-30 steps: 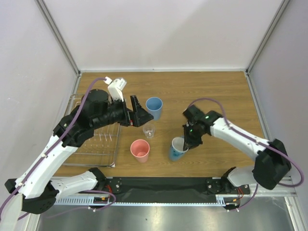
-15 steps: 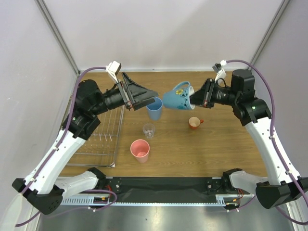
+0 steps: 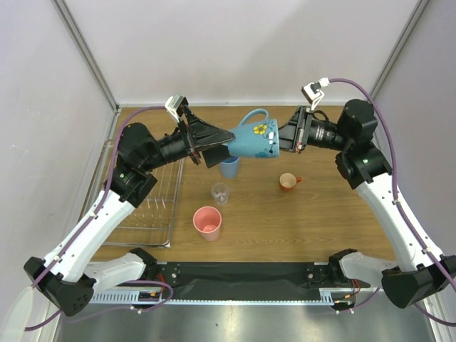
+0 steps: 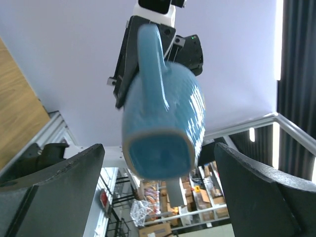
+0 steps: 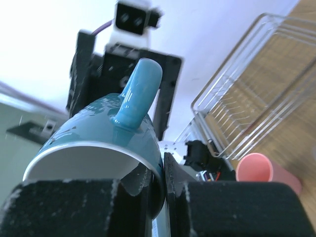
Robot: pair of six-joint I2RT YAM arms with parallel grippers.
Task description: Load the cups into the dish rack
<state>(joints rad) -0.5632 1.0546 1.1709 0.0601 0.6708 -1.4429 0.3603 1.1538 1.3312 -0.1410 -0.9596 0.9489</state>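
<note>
I'm pinching the mug (image 3: 255, 139) by its rim with the right gripper (image 3: 283, 137), right of the rack (image 3: 142, 206); the left gripper (image 3: 222, 144) is gaping wide at the mug's base.

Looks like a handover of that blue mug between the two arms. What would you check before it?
1. The right gripper clamps the mug rim: ok.
2. The left gripper has its jaws wide open: ok.
3. The mug base sits in line between the left fingers: ok.
4. Those fingers touch the mug: cannot tell.
5. The rack has free slots: ok.
</note>
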